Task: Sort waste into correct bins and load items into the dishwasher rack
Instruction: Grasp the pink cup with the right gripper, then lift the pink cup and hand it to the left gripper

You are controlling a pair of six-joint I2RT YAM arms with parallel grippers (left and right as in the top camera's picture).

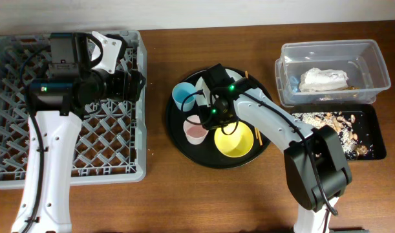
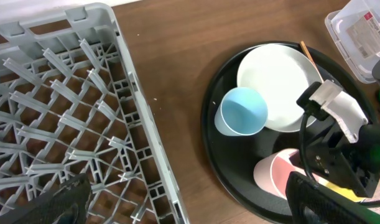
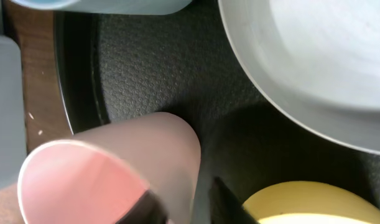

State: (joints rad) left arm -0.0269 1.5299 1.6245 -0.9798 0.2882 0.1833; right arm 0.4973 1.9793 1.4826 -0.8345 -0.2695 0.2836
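Small pink cup (image 3: 109, 171) is recorded mouth-up on the big round black tray (image 1: 207, 157) at mid-table, at the tray's left front, just beside the round yellow bowl (image 1: 234, 143) on its right. The right tool (image 3: 186, 204) is closed on this cup's wall: in the right wrist view one dark finger (image 3: 149, 208) is seen inside the rim and the other outside it, with the pink wall pinched between. A small light-blue cup (image 2: 241, 112) stands behind the pink one, touching the edge of the pale grey-white round plate (image 2: 277, 84) at the back of the tray. Thin wooden chopsticks (image 2: 306, 51) are seen at the plate's right edge, mostly covered by the right arm. The left tool (image 2: 190, 208) is held wide open with nothing between its fingers, above the right edge of the large square grey plastic rack (image 1: 119, 152), which sits at the left of the brown wooden table (image 1: 184, 200); no dishes are seen in it. At the far right, a crumpled white paper napkin (image 1: 323, 79) lies in the clear rectangular plastic tub (image 1: 373, 65), and brownish crumbly scraps (image 1: 333, 123) are spread in the shallow black rectangular tray (image 1: 376, 154) just in front of it.
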